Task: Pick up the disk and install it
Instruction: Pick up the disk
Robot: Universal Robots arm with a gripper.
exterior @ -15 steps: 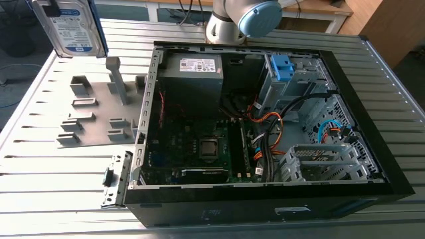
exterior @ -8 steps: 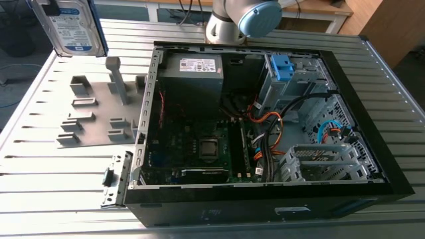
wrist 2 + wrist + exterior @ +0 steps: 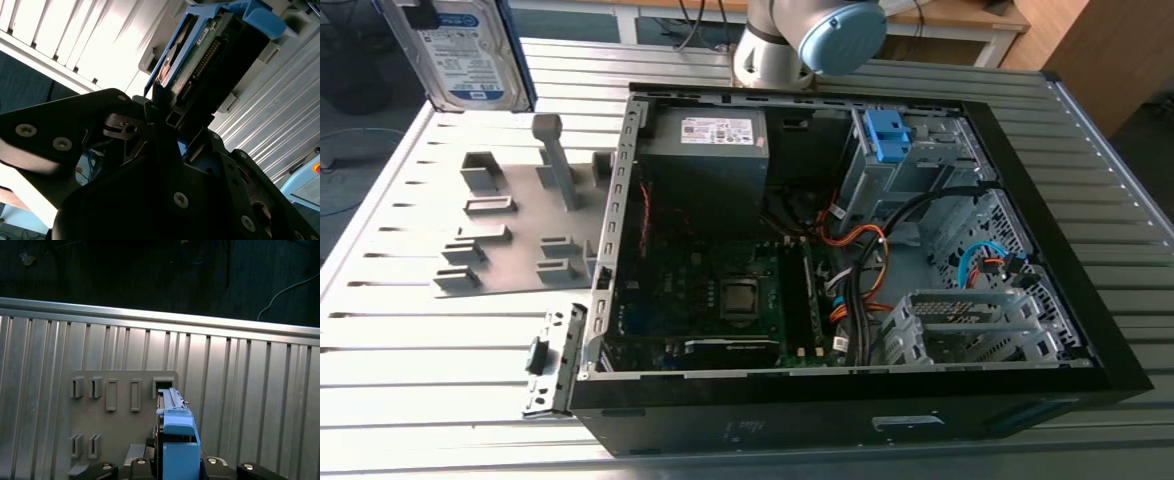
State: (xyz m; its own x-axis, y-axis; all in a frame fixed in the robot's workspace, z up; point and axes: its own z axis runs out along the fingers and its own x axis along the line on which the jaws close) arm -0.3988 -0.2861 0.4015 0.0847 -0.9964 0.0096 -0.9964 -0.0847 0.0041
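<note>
we see the gripper (image 3: 177,120) clamped on the disk (image 3: 200,47), with its fingers (image 3: 159,112) on either side of the blue-framed drive in the second wrist view. in the exterior view the disk (image 3: 464,55) hangs upright in the upper corner at the exterior view's left, above the ribbed metal table (image 3: 427,350) and well apart from the open computer case (image 3: 761,425). lower in that frame a grey slotted holder (image 3: 507,235) lies on the table, just beside the case.

Silver arm (image 3: 769,52), blue cap (image 3: 843,34), black screwed hand (image 3: 176,125)
</note>
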